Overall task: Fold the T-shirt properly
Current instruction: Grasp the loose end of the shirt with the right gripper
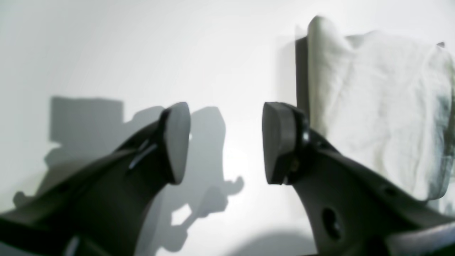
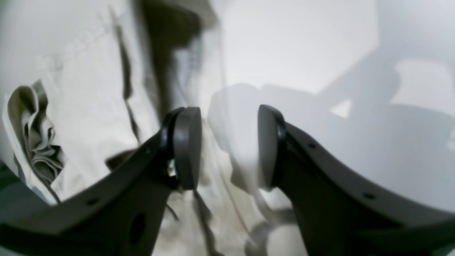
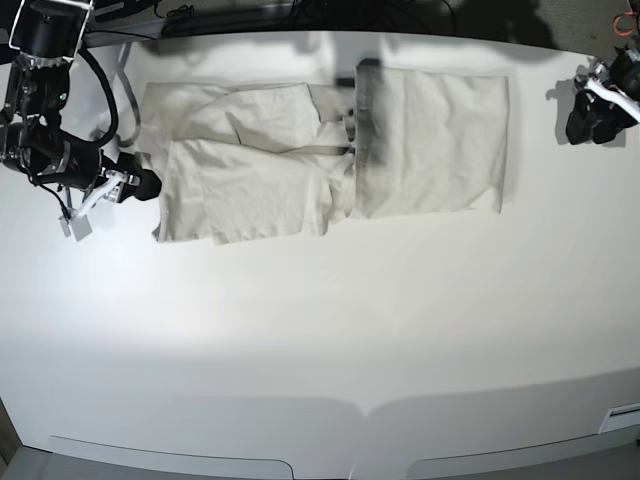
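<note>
white table (image 3: 320,330) holds folded t-shirt (image 3: 300,160); both claws empty, agape.

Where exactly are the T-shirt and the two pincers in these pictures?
T-shirt (image 3: 430,140): base view, on the flat right half of the cloth.
Left pincer (image 1: 226,142): left wrist view, the gap between its open tips.
Right pincer (image 2: 230,147): right wrist view, between its open tips.

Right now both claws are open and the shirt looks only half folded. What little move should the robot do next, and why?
Probably ease the right claw onto the shirt edge beside it and pinch. That claw sits open right at that end, where the cloth still lies in loose, uneven flaps, while the other end is flat. The left claw hangs open, clear of the cloth.
</note>
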{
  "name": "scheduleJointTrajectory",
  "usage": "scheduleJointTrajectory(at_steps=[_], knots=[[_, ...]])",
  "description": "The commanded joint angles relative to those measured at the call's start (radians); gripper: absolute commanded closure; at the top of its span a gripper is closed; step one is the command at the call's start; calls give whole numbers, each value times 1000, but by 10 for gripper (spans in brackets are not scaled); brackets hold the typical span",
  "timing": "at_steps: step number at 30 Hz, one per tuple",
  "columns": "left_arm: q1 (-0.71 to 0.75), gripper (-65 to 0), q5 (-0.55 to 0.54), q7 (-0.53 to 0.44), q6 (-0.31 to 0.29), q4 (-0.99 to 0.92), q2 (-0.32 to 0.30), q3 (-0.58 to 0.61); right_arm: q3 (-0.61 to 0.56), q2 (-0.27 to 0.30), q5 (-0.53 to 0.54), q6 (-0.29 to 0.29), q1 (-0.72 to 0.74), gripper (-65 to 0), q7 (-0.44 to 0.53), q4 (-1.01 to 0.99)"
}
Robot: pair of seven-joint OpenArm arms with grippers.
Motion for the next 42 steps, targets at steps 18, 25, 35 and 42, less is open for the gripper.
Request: scheduleJointTrajectory(at_steps=[18, 25, 35, 42], knots=[[6, -320, -30, 18, -9, 15, -17, -6, -208, -38, 60, 3, 7, -1, 37, 7], [6, -320, -30, 37, -9, 15, -17, -6, -152, -7, 57, 3, 16, 0, 123, 21], [6, -320, -31, 37, -9, 15, -17, -6, 7, 68, 204, 6, 18, 0, 4, 126], [6, -320, -30, 37, -9, 15, -11, -5, -24, -111, 337, 25, 18, 0, -113, 279]])
